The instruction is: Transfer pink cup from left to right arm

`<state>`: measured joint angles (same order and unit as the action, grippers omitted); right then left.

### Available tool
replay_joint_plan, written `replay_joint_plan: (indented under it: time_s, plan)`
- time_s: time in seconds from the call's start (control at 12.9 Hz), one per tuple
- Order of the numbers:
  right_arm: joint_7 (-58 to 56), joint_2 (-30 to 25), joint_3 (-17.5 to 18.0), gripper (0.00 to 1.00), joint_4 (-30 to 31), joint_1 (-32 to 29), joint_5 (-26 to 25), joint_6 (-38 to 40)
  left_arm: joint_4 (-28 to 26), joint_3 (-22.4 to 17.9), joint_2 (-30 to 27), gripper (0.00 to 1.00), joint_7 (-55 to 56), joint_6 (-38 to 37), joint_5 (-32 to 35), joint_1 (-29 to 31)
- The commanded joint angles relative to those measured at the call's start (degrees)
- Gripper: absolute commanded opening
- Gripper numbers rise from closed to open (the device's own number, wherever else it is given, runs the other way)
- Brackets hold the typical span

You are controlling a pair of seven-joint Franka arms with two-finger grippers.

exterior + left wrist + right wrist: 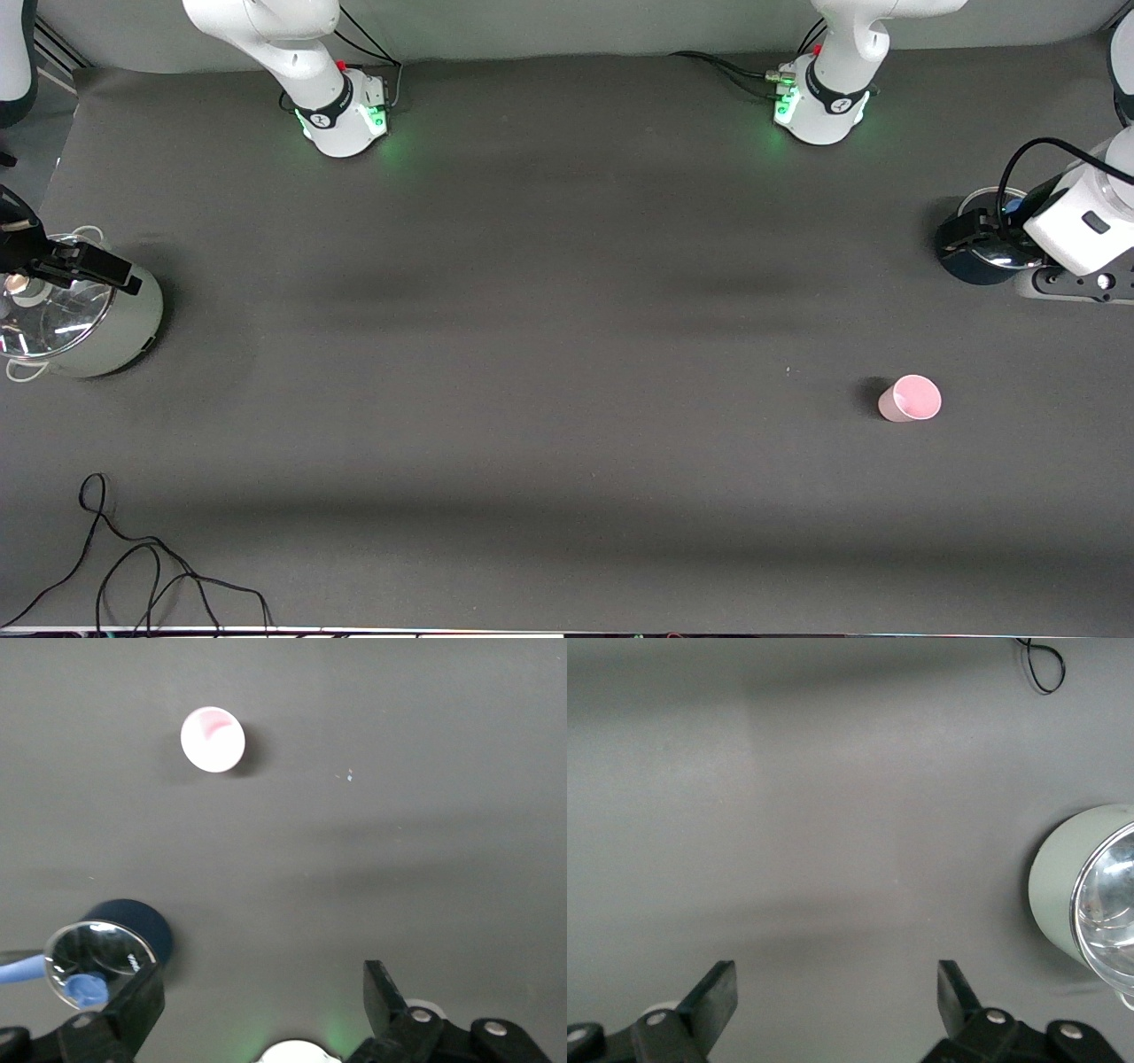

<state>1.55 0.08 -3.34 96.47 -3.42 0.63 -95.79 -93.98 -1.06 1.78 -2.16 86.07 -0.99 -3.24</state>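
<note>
The pink cup [910, 398] stands upright, mouth up, on the dark table toward the left arm's end; nothing touches it. It also shows in the left wrist view [213, 739]. My left gripper [967, 232] hovers open and empty over a dark blue pot [979, 261], well apart from the cup, which lies nearer the front camera. In the left wrist view the left gripper [261, 992] has its jaws wide apart with bare table between them. My right gripper [89, 264] is open and empty over a pale green pot [97, 332] at the right arm's end; its jaws [835, 988] are wide apart.
The blue pot with its glass lid [102, 952] sits beside the left gripper's finger. The pale green pot has a glass lid [1107, 904]. A loose black cable [133, 567] lies near the table's front edge at the right arm's end and also shows in the right wrist view [1041, 665].
</note>
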Motion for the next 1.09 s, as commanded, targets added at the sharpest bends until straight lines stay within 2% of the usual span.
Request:
replay_joint_plan:
  time_s: [0.0, 0.54, 0.7, 0.86, 1.01]
  plan:
    - [0.1, 1.0, 0.2, 1.00, -1.5, -0.1, -1.0, 0.5, 1.1, -0.3, 0.8, 1.00, 0.3, -1.4, -1.2, 0.6]
    - [0.2, 1.1, 0.2, 1.00, -1.7, 0.0, -0.9, 0.5, 1.5, -0.3, 1.2, 1.00, 0.8, -1.5, -1.6, 0.6]
    - [0.2, 1.1, 0.2, 1.00, -1.7, 0.0, -0.9, 0.5, 2.0, -0.3, 1.3, 1.00, -0.8, -1.4, -1.3, 0.6]
    - [0.2, 1.1, 0.2, 1.00, -1.7, 0.0, -0.9, 0.5, 3.2, -0.3, 2.0, 1.00, -7.3, -1.2, -0.8, 1.0]
    - [0.2, 1.1, 0.2, 1.00, -1.7, 0.0, -0.9, 0.5, 4.0, -0.3, 2.7, 1.00, -7.3, -1.3, -0.8, 2.0]
